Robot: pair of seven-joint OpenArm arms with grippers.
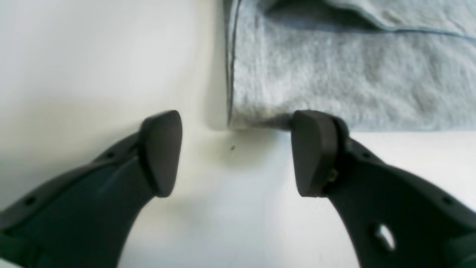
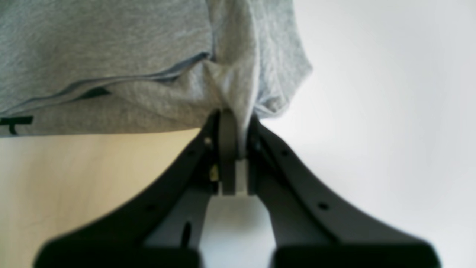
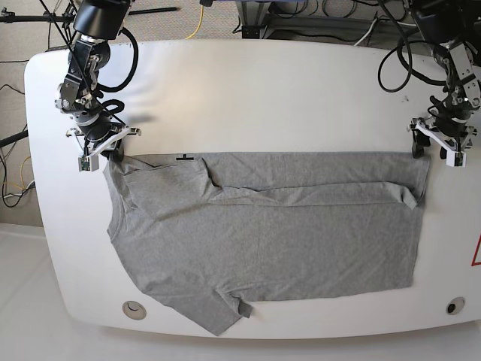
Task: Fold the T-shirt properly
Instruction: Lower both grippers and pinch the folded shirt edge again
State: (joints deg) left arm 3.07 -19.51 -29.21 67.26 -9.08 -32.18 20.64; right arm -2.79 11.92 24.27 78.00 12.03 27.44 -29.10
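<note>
Right hand [image 2: 238, 149] pinched on T-shirt [image 3: 270, 233] corner, left hand [image 1: 236, 152] agape w/ nothing at opposite corner edge.

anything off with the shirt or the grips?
Grips are uneven: right pincer pinches the T-shirt corner, left pincer is open at the opposite corner, holding nothing. Lower sleeve reaches about to the table edge.
</note>
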